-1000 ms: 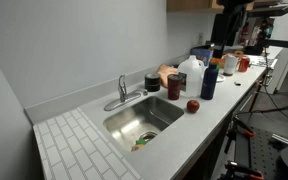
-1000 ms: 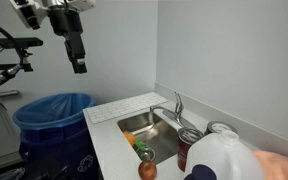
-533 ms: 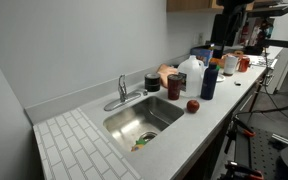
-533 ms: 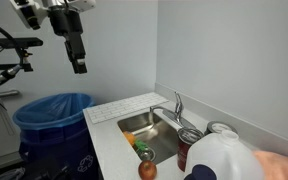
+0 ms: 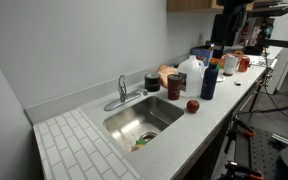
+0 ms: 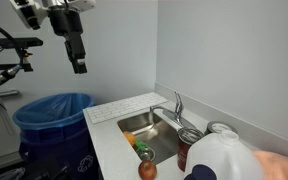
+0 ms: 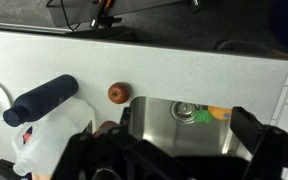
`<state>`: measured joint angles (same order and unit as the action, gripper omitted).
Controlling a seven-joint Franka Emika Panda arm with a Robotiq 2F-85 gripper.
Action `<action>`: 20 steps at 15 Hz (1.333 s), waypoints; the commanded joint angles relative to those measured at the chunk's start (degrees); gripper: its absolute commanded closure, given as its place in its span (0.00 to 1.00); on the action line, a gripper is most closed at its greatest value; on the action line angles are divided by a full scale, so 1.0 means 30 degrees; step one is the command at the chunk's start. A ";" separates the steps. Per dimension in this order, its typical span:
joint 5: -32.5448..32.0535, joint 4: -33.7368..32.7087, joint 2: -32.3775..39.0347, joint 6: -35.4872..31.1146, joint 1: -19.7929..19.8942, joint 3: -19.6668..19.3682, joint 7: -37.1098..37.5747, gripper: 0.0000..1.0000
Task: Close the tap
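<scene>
The tap (image 5: 122, 93) is a small shiny silver faucet behind the steel sink (image 5: 162, 118), with its spout over the basin. It also shows in an exterior view (image 6: 174, 105). My gripper (image 6: 79, 65) hangs high in the air, well away from the tap and to one side of the counter; it shows dark at the far end of the counter (image 5: 220, 45) too. In the wrist view the gripper (image 7: 179, 113) is open and empty, and looks straight down at the sink basin (image 7: 154, 135). The tap is hidden in the wrist view.
A red apple (image 5: 193, 105), a dark blue bottle (image 5: 210, 80), a white jug (image 5: 190, 75) and cans (image 5: 175, 85) crowd the counter beside the sink. Orange and green items (image 7: 209, 114) lie in the basin. A blue-lined bin (image 6: 52, 115) stands beside the counter.
</scene>
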<state>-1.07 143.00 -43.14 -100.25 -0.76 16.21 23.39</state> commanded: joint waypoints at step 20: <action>-0.0721 -0.1331 0.3481 -0.4235 -0.0278 -0.0890 -0.0558 0.00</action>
<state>-2.85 140.38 -34.22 -112.06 -0.73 14.57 22.88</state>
